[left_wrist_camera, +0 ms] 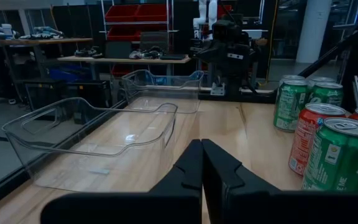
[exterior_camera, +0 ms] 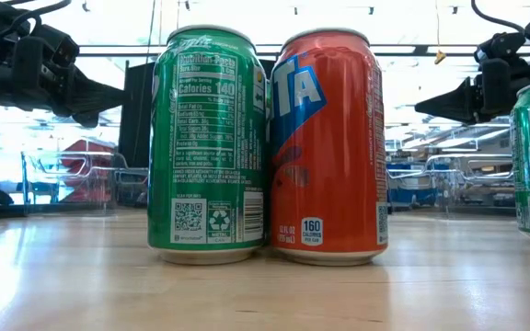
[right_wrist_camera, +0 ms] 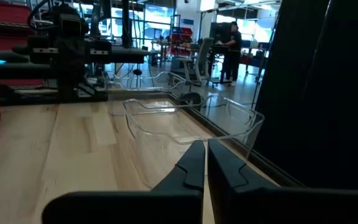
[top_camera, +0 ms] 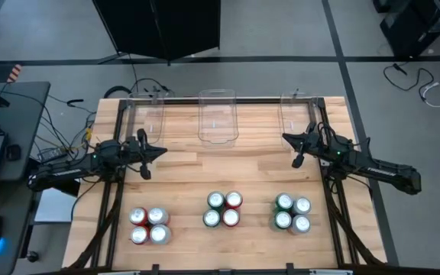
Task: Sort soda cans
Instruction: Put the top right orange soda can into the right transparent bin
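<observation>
Light wooden-plank worktop [top_camera: 220, 172], seen from above.

Soda cans, small metal cylinders with silver tops: twelve, in three tight square clusters of four along the near edge.
- Left cluster of cans [top_camera: 149, 225]: red and silver-white bodies.
- Middle cluster of cans [top_camera: 222, 209]: two green, two red; from table height a green can [exterior_camera: 212, 142] and a red can [exterior_camera: 329, 147] stand upright, sides touching.
- Right cluster of cans [top_camera: 292, 213]: green and silver-white.

Clear plastic bins: three in a row along the far edge, left bin [top_camera: 147, 116], middle bin [top_camera: 218, 116], right bin [top_camera: 297, 113]. No can in any.

Left hand [top_camera: 161, 152]: at mid-depth on the left side, well apart from the cans, fingers [left_wrist_camera: 188, 168] pressed together, holding nothing.

Right hand [top_camera: 286, 139]: at mid-depth on the right side, just near of the right bin, fingers [right_wrist_camera: 194, 163] together, holding nothing.
</observation>
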